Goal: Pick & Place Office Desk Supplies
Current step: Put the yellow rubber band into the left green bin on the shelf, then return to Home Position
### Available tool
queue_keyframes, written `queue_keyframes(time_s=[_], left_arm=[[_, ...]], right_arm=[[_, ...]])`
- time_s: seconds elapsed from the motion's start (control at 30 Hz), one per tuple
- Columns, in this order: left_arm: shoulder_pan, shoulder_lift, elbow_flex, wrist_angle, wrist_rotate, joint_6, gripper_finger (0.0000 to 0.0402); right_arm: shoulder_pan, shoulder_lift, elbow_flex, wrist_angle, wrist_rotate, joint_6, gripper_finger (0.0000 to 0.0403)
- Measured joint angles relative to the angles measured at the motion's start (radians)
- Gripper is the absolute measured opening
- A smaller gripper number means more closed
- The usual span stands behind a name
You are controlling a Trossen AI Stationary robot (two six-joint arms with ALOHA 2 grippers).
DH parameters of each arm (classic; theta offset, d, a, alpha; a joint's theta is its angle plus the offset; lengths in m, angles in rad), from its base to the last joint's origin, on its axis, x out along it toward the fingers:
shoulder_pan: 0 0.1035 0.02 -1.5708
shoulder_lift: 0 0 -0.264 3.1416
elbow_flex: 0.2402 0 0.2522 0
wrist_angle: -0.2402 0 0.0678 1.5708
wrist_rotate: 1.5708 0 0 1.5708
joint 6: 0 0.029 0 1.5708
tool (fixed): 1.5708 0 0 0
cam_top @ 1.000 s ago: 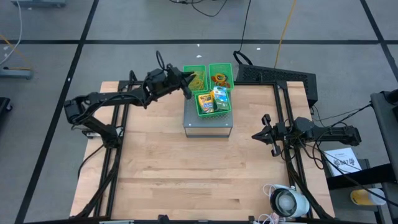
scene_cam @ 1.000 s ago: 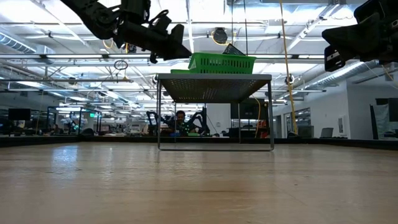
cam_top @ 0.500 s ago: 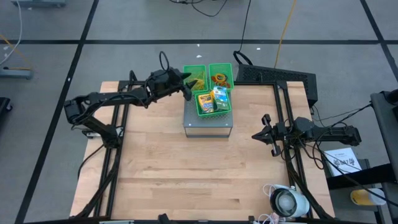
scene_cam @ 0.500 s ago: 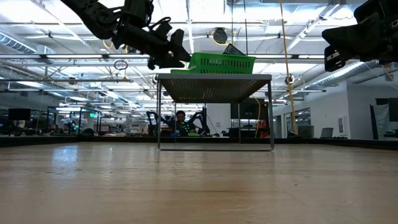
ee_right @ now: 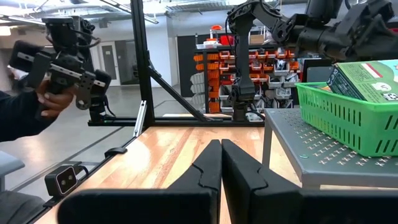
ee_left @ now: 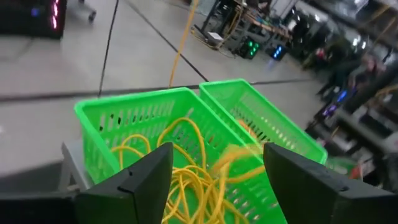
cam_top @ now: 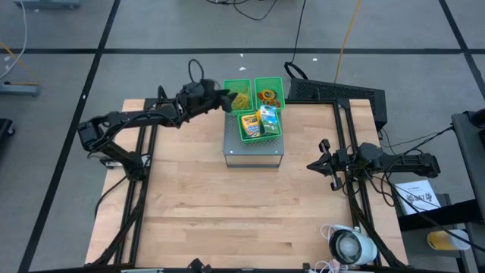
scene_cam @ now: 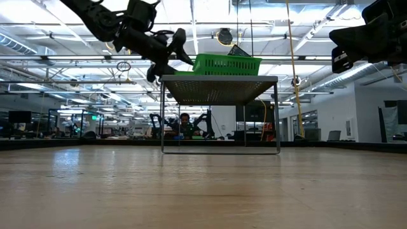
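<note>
A tangle of thin yellow rubber bands (ee_left: 186,168) is seen loose in the green bin, just beyond the spread fingers (ee_left: 140,180).

arms (cam_top: 129,121): dark, jointed | pincer (ee_left: 214,180): black angular fingers

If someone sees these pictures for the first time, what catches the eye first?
The bright green mesh bins on the grey metal stand at the table's far edge stand out. The left gripper hangs open over the bin holding yellow rubber bands. The right gripper waits shut at the table's right side.
</note>
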Motion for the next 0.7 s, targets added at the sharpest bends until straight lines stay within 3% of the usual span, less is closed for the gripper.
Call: queue_keyframes(time_s=[0.23, 0.4, 0.57, 0.7], left_arm=[[0.026, 0.000, 0.000, 0.001, 0.059, -0.161, 0.0264], [0.024, -0.007, 0.000, 0.067, 0.137, -0.026, 0.0264], [0.027, -0.088, 0.000, 0.095, 0.410, -0.020, 0.0264], [0.046, -0.201, 0.000, 0.028, 0.744, 0.039, 0.0264]], right_arm=[[0.000, 0.000, 0.000, 0.000, 0.000, 0.000, 0.0000], [0.000, 0.000, 0.000, 0.000, 0.000, 0.000, 0.0000], [0.000, 0.000, 0.000, 0.000, 0.000, 0.000, 0.0000], [0.000, 0.000, 0.000, 0.000, 0.000, 0.000, 0.0000]])
